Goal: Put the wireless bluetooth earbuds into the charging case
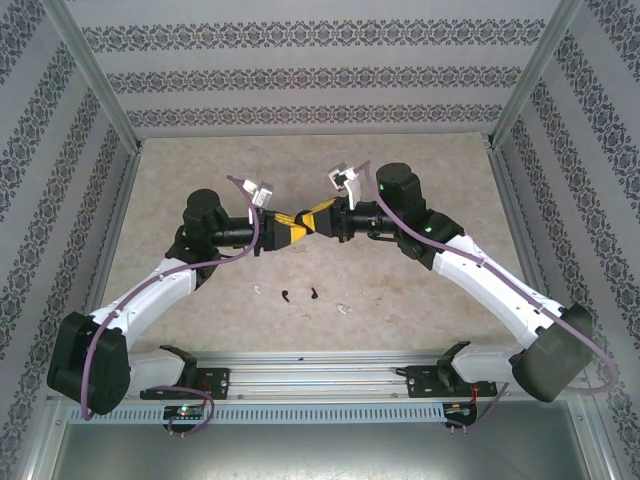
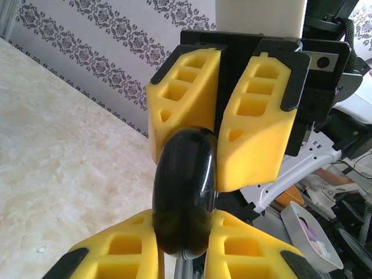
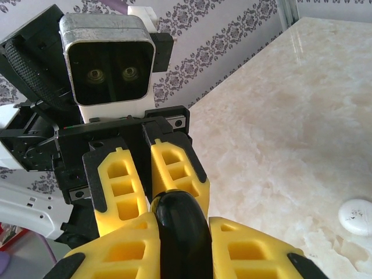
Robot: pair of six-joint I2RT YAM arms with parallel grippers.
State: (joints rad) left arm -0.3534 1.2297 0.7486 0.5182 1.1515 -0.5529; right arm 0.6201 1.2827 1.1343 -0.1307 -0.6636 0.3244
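My left gripper (image 1: 290,228) and my right gripper (image 1: 318,218) meet nose to nose above the middle of the tabletop (image 1: 330,170), a glossy beige, marble-veined slab. Both are pinching the same black charging case (image 2: 183,192), a smooth, shiny rounded puck held on edge and clear of the table. From my left wrist, my own yellow fingers (image 2: 122,256) press its lower rim from both sides, while the right gripper's fingers (image 2: 253,122) clamp its top. These fingers are blocky yellow wedges with rectangular pockets moulded in, matte and slightly grainy, seated in black housings. From my right wrist the pairing is mirrored: my jaws close on the case (image 3: 183,232) from below, and the left gripper (image 3: 148,192) grips it from beyond. Above it sits a wrist camera (image 3: 108,64), a brushed-silver box with a dark face and two lenses. A white round case (image 3: 356,216) lies on the table by the right edge of that view; its faint marks are too small to read. The earbuds lie on the table near my bases, well below the held case: a left white earbud (image 1: 258,290), a left black earbud (image 1: 288,295), a right black earbud (image 1: 314,293) and a right white earbud (image 1: 343,307), all tiny. Striped damask wallpaper (image 1: 320,70) lines the walls.
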